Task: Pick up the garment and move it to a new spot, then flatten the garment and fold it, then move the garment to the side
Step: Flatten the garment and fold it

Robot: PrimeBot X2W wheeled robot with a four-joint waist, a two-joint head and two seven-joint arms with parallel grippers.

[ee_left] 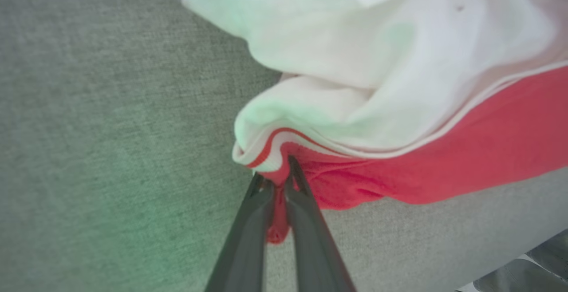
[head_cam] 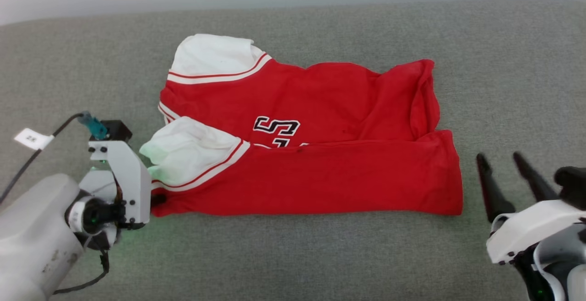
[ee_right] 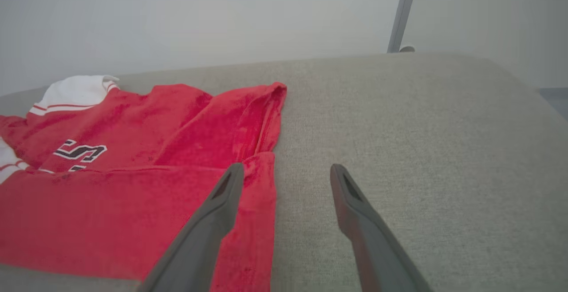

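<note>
Left hand [ee_left: 276, 179] pinches soft red garment [head_cam: 329, 177] corner.

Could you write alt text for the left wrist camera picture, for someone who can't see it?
The left end effector has its two dark fingers pinched shut on a red fold of the garment, just below striped trim. Its white sleeve bunches above, all lying on a grey cloth surface.

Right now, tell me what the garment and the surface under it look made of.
The garment looks like soft matte knit, probably cotton jersey: it drapes and creases loosely. The surface looks like grey matte woven fabric, perhaps upholstery: fine weave grain shows.
</note>
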